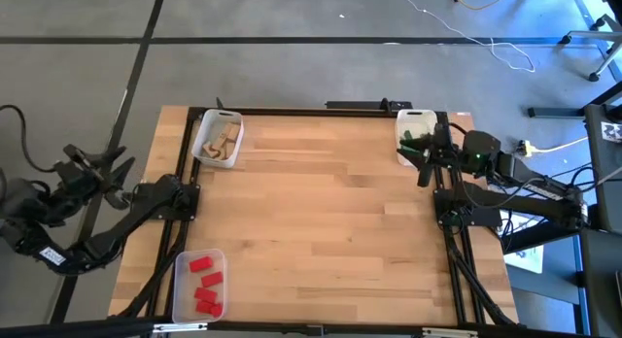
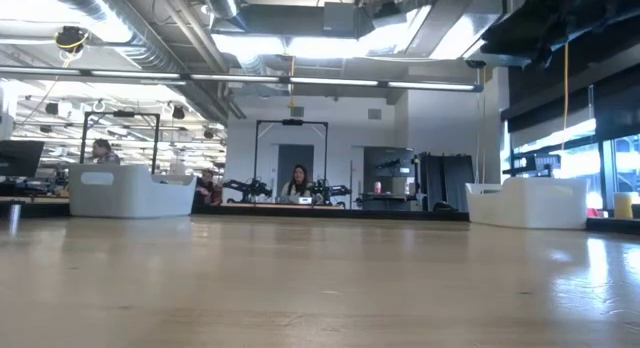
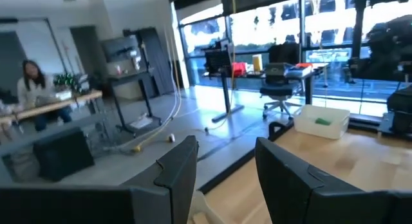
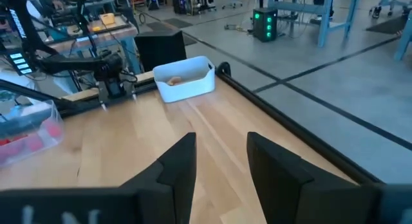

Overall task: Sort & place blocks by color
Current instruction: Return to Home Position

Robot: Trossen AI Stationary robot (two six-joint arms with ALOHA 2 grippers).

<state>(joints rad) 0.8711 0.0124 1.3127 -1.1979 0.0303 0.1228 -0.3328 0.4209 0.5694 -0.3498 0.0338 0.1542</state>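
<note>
Pale wooden blocks (image 1: pixel 224 142) lie in a white bin (image 1: pixel 205 144) at the table's far left corner. Green blocks (image 1: pixel 418 139) sit in a white bin (image 1: pixel 416 119) at the far right corner. Red blocks (image 1: pixel 205 282) fill a clear bin (image 1: pixel 184 289) at the near left. My left gripper (image 1: pixel 121 165) hangs open beyond the table's left edge, and its fingers (image 3: pixel 183 166) hold nothing. My right gripper (image 1: pixel 425 166) stands open just near of the green bin, with nothing between its fingers (image 4: pixel 183 159).
The wooden table top (image 1: pixel 321 221) lies bare between the three bins. Black frame rails (image 1: pixel 185 183) run along its left, right and far edges. People sit at desks in the room behind (image 2: pixel 298 183). Cables and gear lie on the floor at the right (image 1: pixel 544 187).
</note>
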